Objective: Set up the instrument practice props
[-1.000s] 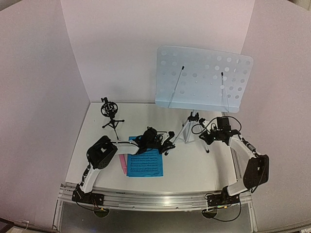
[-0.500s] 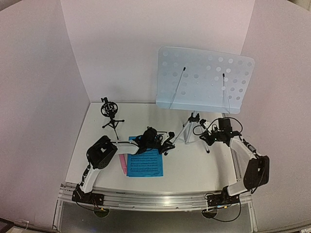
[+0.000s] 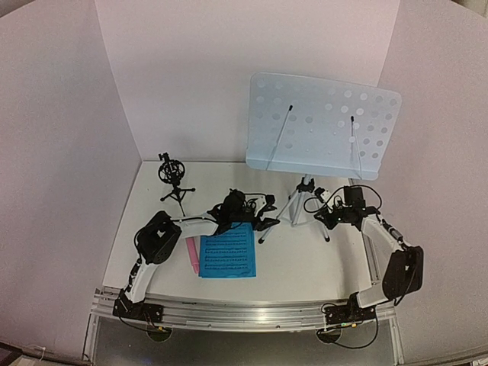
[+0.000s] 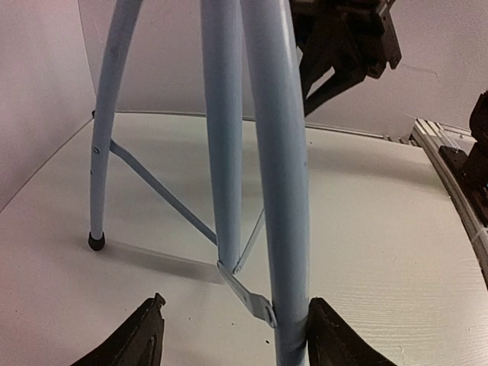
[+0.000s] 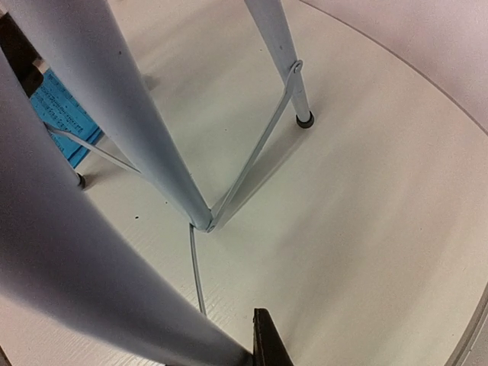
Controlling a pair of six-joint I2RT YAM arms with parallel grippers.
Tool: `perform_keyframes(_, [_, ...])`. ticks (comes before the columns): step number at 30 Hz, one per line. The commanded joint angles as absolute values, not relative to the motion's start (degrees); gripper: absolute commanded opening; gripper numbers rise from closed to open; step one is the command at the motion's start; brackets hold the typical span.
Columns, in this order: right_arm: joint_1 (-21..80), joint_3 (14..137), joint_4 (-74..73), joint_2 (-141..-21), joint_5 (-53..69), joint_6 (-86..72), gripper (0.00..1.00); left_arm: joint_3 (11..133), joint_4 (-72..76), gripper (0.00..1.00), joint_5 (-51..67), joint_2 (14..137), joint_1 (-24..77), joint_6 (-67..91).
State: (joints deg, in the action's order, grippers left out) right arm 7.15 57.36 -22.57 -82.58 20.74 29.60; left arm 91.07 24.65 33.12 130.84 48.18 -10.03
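A small black tripod mic holder [image 3: 174, 179] stands upright at the table's far-left corner. Nearer the near edge, a slim pink microphone [image 3: 192, 258] lies with its long axis running near-to-far, just beside bright blue sheet-music pages [image 3: 227, 254]. The left gripper [image 3: 268, 217], jaws wide apart, straddles one leg of the upright pale-blue perforated music stand [image 3: 324, 126]. The stand is right of centre, its desk facing the near edge. The right gripper [image 3: 322, 212], jaws nearly closed, clamps another leg.
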Motion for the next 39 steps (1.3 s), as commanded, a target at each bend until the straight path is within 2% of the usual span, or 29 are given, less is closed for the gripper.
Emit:
perform_keyframes(1, [7.98, 56.49, -24.58, -80.28, 13.35, 31.68, 0.0, 93.78, 31.83, 0.68, 34.12, 123.09, 47.11, -9.45])
perform_keyframes(4, [9.78, 55.0, -23.12, -79.06, 10.88, 28.52, 0.0, 96.76, 33.17, 0.71, 32.95, 122.83, 47.17, -5.98])
perform_keyframes(12, [10.87, 50.98, -21.0, -73.22, 7.41, 22.87, 0.0, 113.97, 34.25, 0.71, 23.36, 130.62, 50.97, 4.63])
perform_keyframes(20, [11.74, 46.43, -18.43, -70.67, 6.68, 19.95, 0.0, 127.54, 32.99, 0.71, 20.48, 138.37, 55.65, 5.47])
perform_keyframes(25, [11.87, 42.94, -15.91, -67.92, 6.21, 19.84, 0.0, 126.79, 35.46, 0.7, 17.88, 140.08, 56.07, 6.24])
perform_keyframes(29, [11.87, 41.41, -15.18, -67.29, 6.85, 19.94, 0.0, 128.76, 38.26, 0.64, 16.4, 142.07, 56.07, 5.68])
perform_keyframes(34, [11.94, 41.37, -14.7, -67.68, 7.46, 20.04, 0.0, 141.78, 33.52, 0.58, 13.88, 148.83, 56.24, 4.79])
perform_keyframes(39, [12.37, 41.56, -14.01, -68.33, 7.28, 19.99, 0.0, 140.97, 31.42, 0.57, 15.01, 149.62, 57.29, 2.34])
